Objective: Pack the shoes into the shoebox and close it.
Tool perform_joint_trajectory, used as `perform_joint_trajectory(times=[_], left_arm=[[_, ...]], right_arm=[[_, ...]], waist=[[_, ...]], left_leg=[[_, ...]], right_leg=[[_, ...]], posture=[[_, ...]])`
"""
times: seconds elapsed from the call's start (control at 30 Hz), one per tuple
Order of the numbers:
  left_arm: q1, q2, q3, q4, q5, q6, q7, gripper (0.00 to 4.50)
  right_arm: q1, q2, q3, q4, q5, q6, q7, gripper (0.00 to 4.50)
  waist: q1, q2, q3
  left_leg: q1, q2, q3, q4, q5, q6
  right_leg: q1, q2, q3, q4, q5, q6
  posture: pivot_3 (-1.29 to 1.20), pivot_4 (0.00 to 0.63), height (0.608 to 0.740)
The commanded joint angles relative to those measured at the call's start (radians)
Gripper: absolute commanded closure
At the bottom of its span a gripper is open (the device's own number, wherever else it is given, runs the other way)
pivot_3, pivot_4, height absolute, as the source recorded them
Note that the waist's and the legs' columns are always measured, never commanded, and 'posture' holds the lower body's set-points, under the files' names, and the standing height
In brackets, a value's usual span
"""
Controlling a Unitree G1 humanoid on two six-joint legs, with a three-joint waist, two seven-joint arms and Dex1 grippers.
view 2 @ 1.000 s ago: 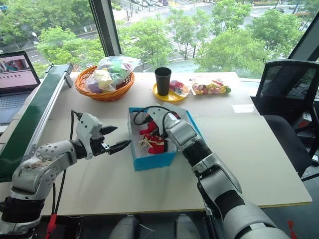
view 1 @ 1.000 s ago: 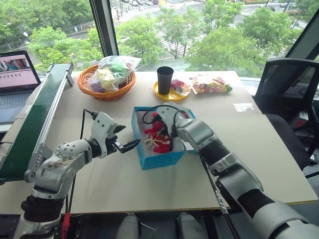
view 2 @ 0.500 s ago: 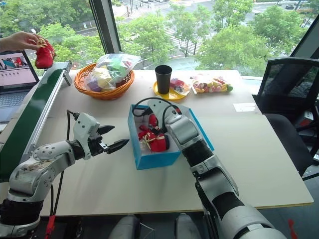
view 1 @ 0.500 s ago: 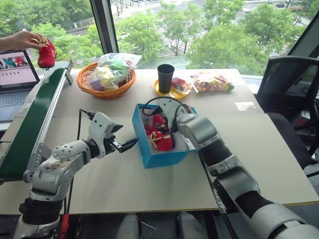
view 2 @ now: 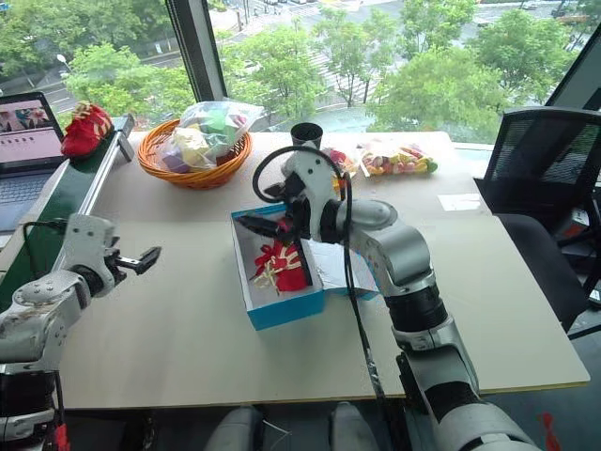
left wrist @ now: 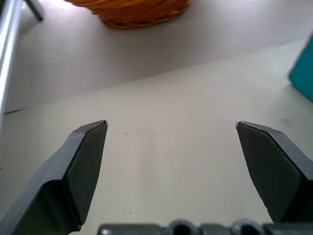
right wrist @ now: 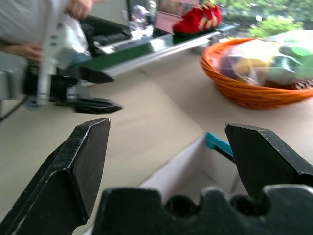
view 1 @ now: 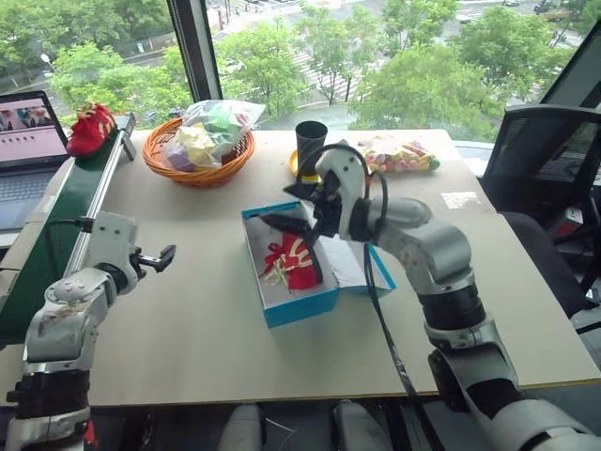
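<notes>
The turquoise shoebox (view 1: 299, 305) stands open mid-table, its lid (view 1: 362, 268) folded out to the right. One red shoe (view 1: 293, 260) with cream laces lies inside. The other red shoe (view 1: 91, 129) rests on the green conveyor (view 1: 56, 225) at the far left, also seen as the shoe (right wrist: 198, 19) in the right wrist view. My right gripper (view 1: 277, 207) hovers open above the box's far end, pointing left, holding nothing. My left gripper (view 1: 165, 256) is open over bare table between box and conveyor, fingers (left wrist: 85, 156) wide apart.
An orange wicker basket (view 1: 199, 174) of wrapped toys, a black cup (view 1: 311, 147) on a yellow plate and a bag of sweets (view 1: 399, 155) line the far edge. A laptop (view 1: 33, 132) sits behind the conveyor. A person's hand (right wrist: 80, 7) is near it. A chair (view 1: 540, 178) stands right.
My right gripper has risen out of the box and opened, leaving a shoe inside. My left arm swung left. A person's hand set the second shoe on the conveyor.
</notes>
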Motion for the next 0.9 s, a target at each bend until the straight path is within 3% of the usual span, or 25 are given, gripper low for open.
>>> perform_joint_trajectory(times=[0.03,0.17,0.5,0.9], left_arm=[[-0.018,0.002,0.081,0.045,0.025,-0.101,0.047,0.00],[-0.015,-0.027,0.191,0.097,-0.032,-0.180,0.060,0.00],[-0.033,0.002,0.253,0.257,-0.016,-0.342,0.068,0.00],[-0.275,0.234,0.130,0.829,0.107,-0.575,-0.066,0.00]], right_arm=[[0.008,0.022,0.013,-0.021,0.011,-0.067,0.017,0.05],[0.062,0.071,0.038,0.050,-0.025,-0.156,-0.006,0.05],[0.097,0.073,0.059,0.067,-0.032,-0.214,0.040,0.05],[0.099,0.078,0.052,0.048,-0.056,-0.223,-0.001,0.05]], waist=[[0.001,0.000,0.000],[0.006,-0.001,0.000],[0.008,-0.001,0.000],[0.010,-0.001,-0.001]], left_leg=[[0.000,0.000,0.000,0.000,0.000,0.000],[0.001,0.000,0.000,0.000,0.000,0.000],[0.001,-0.001,0.000,0.000,0.000,0.000],[0.001,-0.001,0.000,0.000,0.000,0.000]], right_leg=[[0.000,0.000,0.000,0.001,0.000,0.000],[0.001,0.000,0.000,0.000,0.000,0.000],[0.001,-0.001,0.000,0.001,0.000,0.000],[0.000,0.000,-0.001,0.002,0.000,0.000]], posture=[[0.00,0.150,0.740],[0.00,0.150,0.740],[0.00,0.150,0.740],[0.00,0.150,0.740]])
